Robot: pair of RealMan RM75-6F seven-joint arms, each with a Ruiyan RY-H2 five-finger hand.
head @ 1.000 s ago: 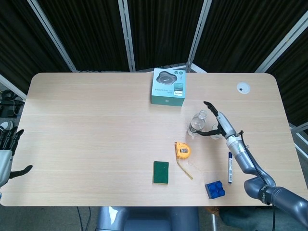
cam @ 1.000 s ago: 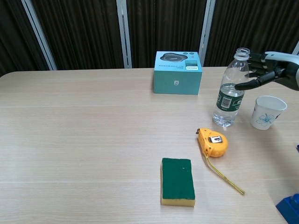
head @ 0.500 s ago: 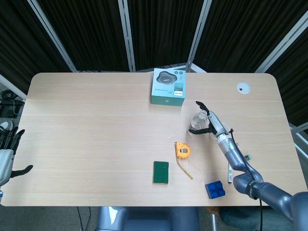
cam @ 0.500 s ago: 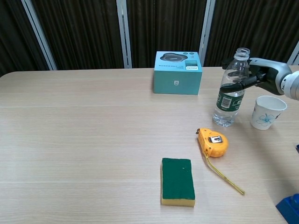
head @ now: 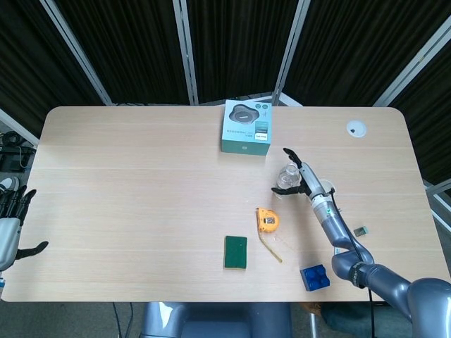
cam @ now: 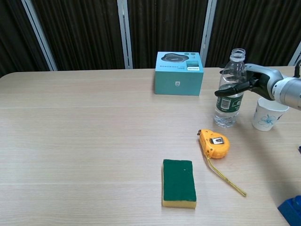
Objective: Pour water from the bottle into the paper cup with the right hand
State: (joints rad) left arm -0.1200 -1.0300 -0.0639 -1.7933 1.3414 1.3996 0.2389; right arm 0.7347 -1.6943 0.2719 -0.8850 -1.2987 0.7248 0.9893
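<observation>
Head view: the bench (head: 141,176) carries a clear bottle (head: 286,178) standing upright right of centre, with the right robot hand (head: 304,183) open around its body, thumb on the near side and fingers (head: 287,153) on the far side. The cup is mostly hidden behind the arm here. A teal box (head: 247,127) lies far of the bottle; a yellow tape measure (head: 267,220), a green sponge (head: 235,251) and a blue block (head: 315,277) lie nearer. The left robot hand (head: 10,224) hangs off the left bench edge, fingers spread and holding nothing. Chest view: the bottle (cam: 229,92), uncapped and partly filled, stands on the bench with the right robot hand (cam: 251,81) open around it at label height. The paper cup (cam: 268,113) stands upright just right of the bottle, apart from it. The tape measure (cam: 214,143) and sponge (cam: 178,182) lie near.
</observation>
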